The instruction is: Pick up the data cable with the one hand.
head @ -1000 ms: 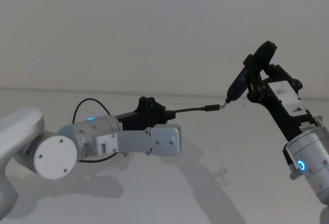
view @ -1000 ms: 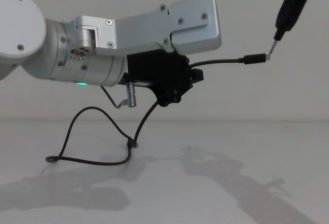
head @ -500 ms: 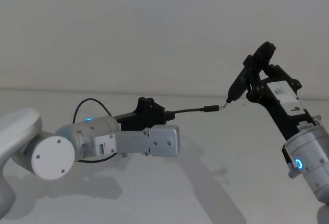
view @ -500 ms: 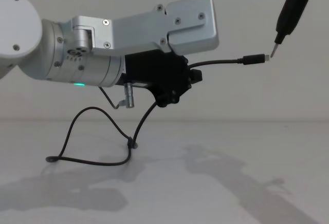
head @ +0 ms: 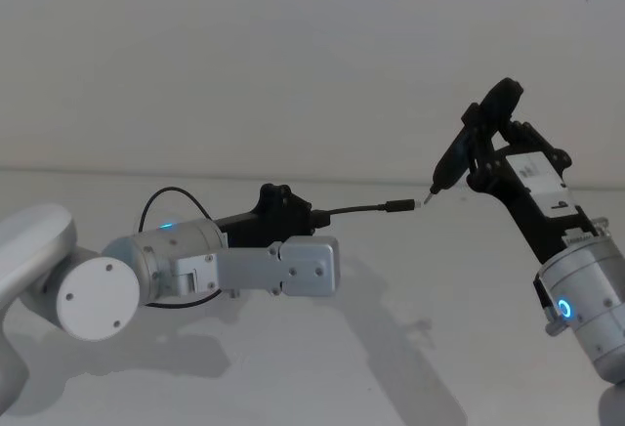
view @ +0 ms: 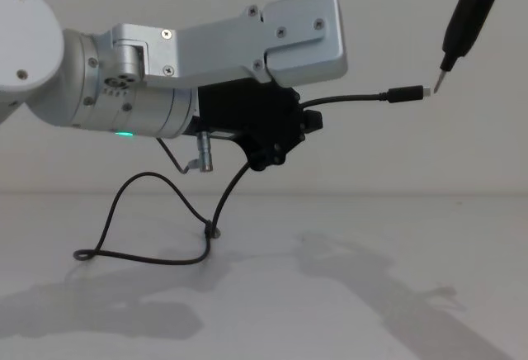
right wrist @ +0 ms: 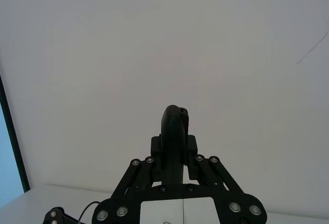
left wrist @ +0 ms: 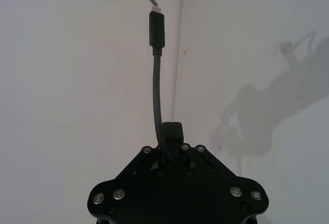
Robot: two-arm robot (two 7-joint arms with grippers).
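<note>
The left pincer, raised above the surface, is clenched on the cable near one end. The cable's plug sits just beside the pale tip of a dark tool gripped by the right pincer. The rest of the cable droops onto the surface.

You've got the black two-fingered left gripper centre-left, above the white table, clamped on the thin black data cable. The cable's metal-tipped plug juts rightward, just beside the tip of the slim dark pen-shaped tool gripped in the right gripper, upper right. The rest of the cable hangs below and loops on the table at left.
</note>
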